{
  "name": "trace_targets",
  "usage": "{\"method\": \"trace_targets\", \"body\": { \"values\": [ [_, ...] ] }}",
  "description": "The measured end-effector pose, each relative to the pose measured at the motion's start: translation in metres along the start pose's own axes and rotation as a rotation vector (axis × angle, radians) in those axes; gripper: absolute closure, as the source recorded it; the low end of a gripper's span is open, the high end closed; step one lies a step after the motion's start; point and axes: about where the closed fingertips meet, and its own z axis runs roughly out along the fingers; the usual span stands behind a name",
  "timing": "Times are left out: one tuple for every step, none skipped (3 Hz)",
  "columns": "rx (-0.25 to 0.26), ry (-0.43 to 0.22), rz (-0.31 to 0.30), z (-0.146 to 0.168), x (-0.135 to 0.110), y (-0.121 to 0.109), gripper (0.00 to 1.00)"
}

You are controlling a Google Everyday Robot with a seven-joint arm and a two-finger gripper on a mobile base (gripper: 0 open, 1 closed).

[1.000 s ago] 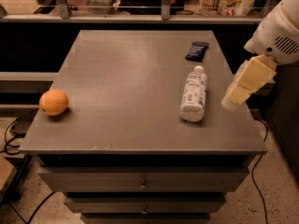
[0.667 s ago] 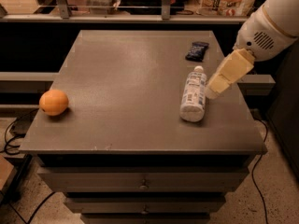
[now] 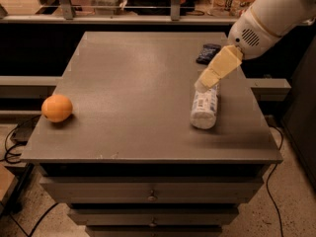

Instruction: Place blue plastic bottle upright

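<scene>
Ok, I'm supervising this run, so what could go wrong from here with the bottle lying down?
The gripper is at the cap end of the blue plastic bottle, which lies on its side; a nudge might roll it toward the near right edge of the table. Grasped so near the cap, it might swing or slip when lifted.

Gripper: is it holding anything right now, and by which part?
Cannot be told. The gripper sits over the cap end of the blue plastic bottle, which lies on its side on the table; a hold there is not visible.
</scene>
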Motion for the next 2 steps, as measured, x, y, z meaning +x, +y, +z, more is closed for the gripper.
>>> {"method": "trace_targets", "body": {
  "values": [
    [-0.024,0.008,0.035,0.018,-0.009,-0.013,0.00],
    [-0.035,0.027,0.078,0.034,-0.011,-0.025,0.00]
  ]
}}
